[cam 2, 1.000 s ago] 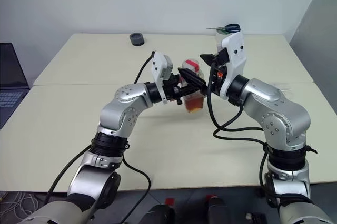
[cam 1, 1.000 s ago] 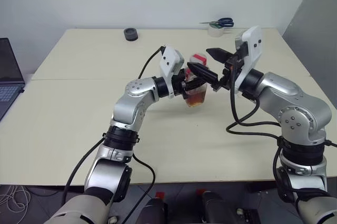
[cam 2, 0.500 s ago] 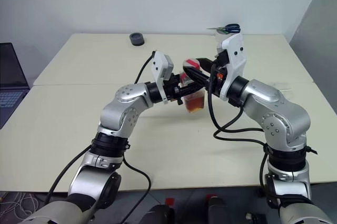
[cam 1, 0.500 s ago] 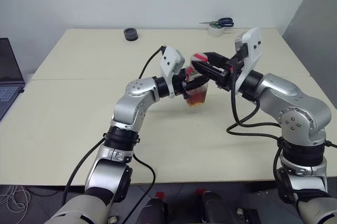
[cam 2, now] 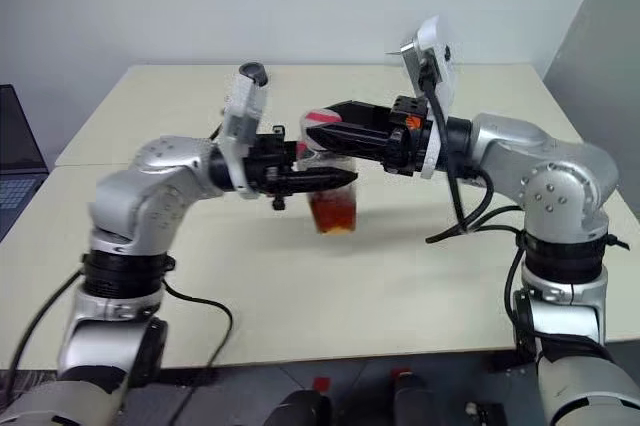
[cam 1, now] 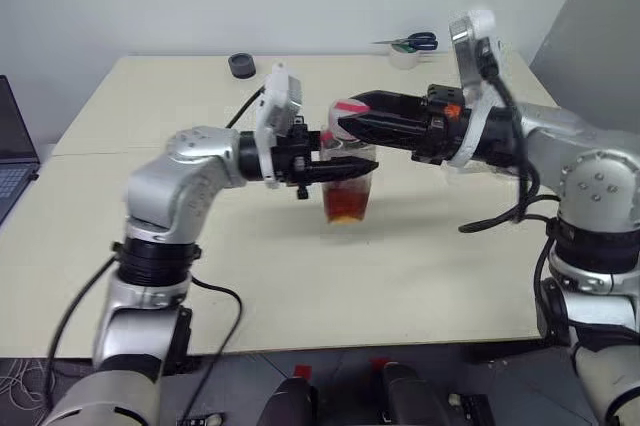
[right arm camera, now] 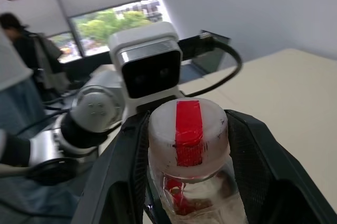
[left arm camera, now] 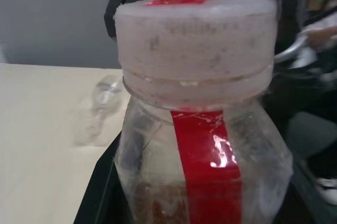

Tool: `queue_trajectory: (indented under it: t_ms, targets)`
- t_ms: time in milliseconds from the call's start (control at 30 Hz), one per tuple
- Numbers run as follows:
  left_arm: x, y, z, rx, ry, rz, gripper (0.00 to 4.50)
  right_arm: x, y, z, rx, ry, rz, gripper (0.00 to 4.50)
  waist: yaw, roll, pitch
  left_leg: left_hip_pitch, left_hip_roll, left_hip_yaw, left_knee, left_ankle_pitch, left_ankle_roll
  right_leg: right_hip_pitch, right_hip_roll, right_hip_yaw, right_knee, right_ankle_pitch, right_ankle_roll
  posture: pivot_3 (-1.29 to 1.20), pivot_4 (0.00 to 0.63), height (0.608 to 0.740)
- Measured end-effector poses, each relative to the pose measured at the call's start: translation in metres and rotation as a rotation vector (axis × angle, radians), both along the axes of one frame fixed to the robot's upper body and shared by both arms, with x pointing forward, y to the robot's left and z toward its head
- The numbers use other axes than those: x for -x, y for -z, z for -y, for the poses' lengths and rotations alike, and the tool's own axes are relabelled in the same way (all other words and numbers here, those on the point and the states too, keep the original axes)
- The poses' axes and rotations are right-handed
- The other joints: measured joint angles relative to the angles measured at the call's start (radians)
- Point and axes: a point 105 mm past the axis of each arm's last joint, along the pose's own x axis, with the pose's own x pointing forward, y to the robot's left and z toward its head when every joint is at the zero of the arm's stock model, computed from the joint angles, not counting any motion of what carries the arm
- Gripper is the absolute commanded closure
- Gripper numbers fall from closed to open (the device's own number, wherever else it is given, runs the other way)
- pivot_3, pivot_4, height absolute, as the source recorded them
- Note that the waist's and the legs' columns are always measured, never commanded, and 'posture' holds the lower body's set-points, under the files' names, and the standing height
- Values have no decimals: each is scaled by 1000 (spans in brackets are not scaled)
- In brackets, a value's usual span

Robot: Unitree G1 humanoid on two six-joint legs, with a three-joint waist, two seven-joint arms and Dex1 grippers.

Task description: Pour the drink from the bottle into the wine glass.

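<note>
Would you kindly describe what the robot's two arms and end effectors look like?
Both arms are silver-grey metal with black joint rings and loose black cables. Each wrist carries a white camera housing. The left end effector and right end effector each have two black tapered fingers; the right wrist shows a small orange mark.

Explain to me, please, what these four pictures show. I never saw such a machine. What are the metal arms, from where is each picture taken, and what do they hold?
It is a humanoid robot with two silver arms, each ending in a gripper of two black fingers. Two pictures come from cameras in its head, looking down over a pale table. The other two come from a camera on each wrist, looking along the fingers.

The left gripper is shut on the body of a small clear bottle, held above the table. It has a red label strip and some reddish drink at the bottom. The right gripper is around the white cap.

At the table's far edge lie a dark round object, a tape roll and scissors.
</note>
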Motion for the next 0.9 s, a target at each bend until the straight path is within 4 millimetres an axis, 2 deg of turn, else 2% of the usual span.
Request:
queue_trajectory:
  t_ms: [67,200,267,333,433,567,667,900]
  targets:
    - [6,-11,-1,14,44,-3,2768,4,-9,-1,-29,-38,6,2647,4,0,0,0,0,0,0,0,0,0,0,0,-1,0,0,0,150,740]
    - [15,-19,6,-13,131,-4,2768,8,-22,-5,-80,-111,-11,1330,5,0,0,0,0,0,0,0,0,0,0,0,-1,0,0,0,150,740]
    - [21,-13,17,-49,202,-10,2768,9,-25,-6,-84,-115,-3,637,6,0,0,0,0,0,0,0,0,0,-1,0,-1,0,0,0,150,740]
    - [23,-7,22,-74,234,-17,2768,2,-23,0,-76,-55,-9,11,6,0,0,0,0,1,0,0,0,-1,-1,1,0,0,0,0,150,740]
    - [14,-4,21,-79,190,3,2768,-11,-12,17,-40,97,23,11,6,0,0,0,0,0,-1,0,0,-1,-1,1,0,0,0,0,150,740]
    - [-10,19,18,-65,55,-3,2768,-21,7,41,51,321,122,11,6,1,0,-1,0,2,0,0,0,-1,-1,2,0,0,0,0,150,740]
    - [-22,28,22,-50,-10,27,2768,-18,14,42,71,372,147,11,5,0,0,-1,0,2,-1,0,0,-2,-1,3,0,0,0,0,150,740]
    - [-36,31,23,-44,-94,113,2768,-5,13,30,89,404,225,11,7,0,0,-1,0,2,0,0,0,-2,-1,3,0,0,0,0,150,740]
